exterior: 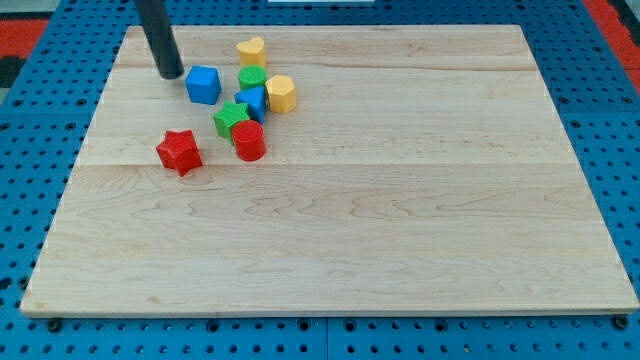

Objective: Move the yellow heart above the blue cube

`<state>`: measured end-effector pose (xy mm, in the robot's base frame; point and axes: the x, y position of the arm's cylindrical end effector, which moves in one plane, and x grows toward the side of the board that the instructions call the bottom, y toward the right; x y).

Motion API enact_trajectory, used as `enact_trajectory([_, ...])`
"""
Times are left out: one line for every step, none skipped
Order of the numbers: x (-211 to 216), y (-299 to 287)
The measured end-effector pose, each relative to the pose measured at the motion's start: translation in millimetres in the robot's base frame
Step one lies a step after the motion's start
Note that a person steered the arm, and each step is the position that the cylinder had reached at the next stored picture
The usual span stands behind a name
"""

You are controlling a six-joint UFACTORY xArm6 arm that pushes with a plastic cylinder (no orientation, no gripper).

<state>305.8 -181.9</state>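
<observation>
The yellow heart lies near the view's top, up and to the right of the blue cube. My tip rests on the board just left of the blue cube, a small gap apart from it. The rod rises from there out of the view's top. The heart is apart from the cube and sits just above the green block.
A cluster lies right of the cube: a green block, a blue block, a yellow hexagon-like block, a green star and a red cylinder. A red star lies lower left. The wooden board sits on blue pegboard.
</observation>
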Motion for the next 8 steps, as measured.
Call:
enact_trajectory([18, 35])
enact_trajectory([21, 63])
enact_trajectory([8, 65])
enact_trajectory([-41, 21])
enact_trajectory([-98, 38])
enact_trajectory([-81, 89])
enact_trajectory([-46, 98])
enact_trajectory([-21, 92])
